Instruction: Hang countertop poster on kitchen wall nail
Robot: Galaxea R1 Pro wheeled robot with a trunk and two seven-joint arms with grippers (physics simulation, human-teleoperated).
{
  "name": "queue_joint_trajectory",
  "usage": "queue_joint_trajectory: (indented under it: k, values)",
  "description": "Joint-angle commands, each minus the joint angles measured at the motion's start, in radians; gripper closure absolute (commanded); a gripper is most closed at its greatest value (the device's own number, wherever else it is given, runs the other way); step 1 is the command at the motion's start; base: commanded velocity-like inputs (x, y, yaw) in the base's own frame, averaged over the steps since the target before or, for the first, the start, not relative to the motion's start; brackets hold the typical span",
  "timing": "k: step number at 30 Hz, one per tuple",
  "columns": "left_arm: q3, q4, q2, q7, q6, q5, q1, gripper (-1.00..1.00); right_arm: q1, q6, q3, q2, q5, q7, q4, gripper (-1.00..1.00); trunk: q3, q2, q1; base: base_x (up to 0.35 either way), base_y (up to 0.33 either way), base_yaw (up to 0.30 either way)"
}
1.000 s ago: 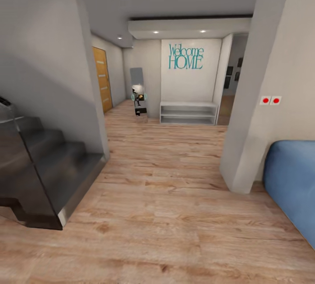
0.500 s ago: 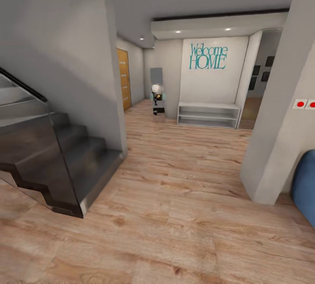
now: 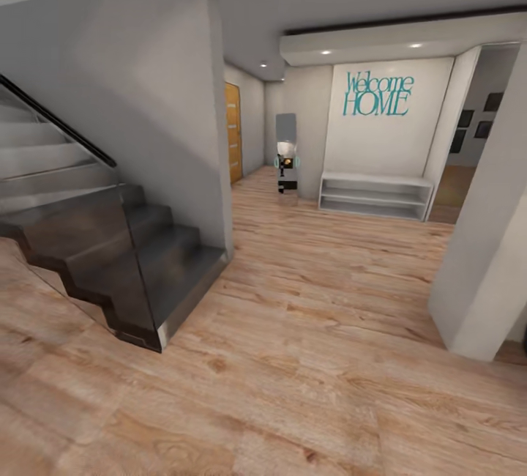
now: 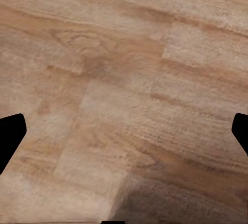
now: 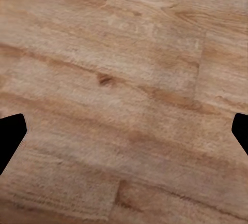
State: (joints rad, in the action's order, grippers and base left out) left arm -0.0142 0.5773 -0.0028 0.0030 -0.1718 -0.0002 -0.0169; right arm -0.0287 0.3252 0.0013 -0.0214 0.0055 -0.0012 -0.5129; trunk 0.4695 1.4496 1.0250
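The poster, the kitchen countertop and the wall nails are out of view; I am in a hallway with a wooden floor. In the left wrist view my left gripper hangs over bare floorboards, its black fingertips far apart with nothing between them. The right wrist view is much the same: my right gripper is open above the planks, and its dark fingertips sit at the frame's sides.
A dark staircase with a glass side rises at the left. A white pillar stands at the right. Ahead are a low white shelf under "Welcome HOME" lettering, a tall mirror and an orange door.
The camera has turned left: the stairs fill more of the left side, and the blue sofa and red wall switches have slid off the right edge. The things themselves have not moved.
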Motion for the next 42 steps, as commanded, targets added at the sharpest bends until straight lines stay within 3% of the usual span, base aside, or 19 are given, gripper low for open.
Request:
queue_joint_trajectory:
  k: [1,42]
  values:
    - [-0.001,0.001,0.0,0.0,-0.002,0.0,0.0,-1.0,0.0,0.003,0.0,0.0,0.001,0.0,0.001,-1.0,0.001,0.0,0.0,-0.001,-0.002,0.29]
    - [-0.001,0.0,0.0,0.003,-0.002,0.0,0.0,-1.0,-0.001,0.003,0.0,0.0,0.001,0.0,0.002,-1.0,0.001,0.0,0.0,0.0,0.0,0.293]
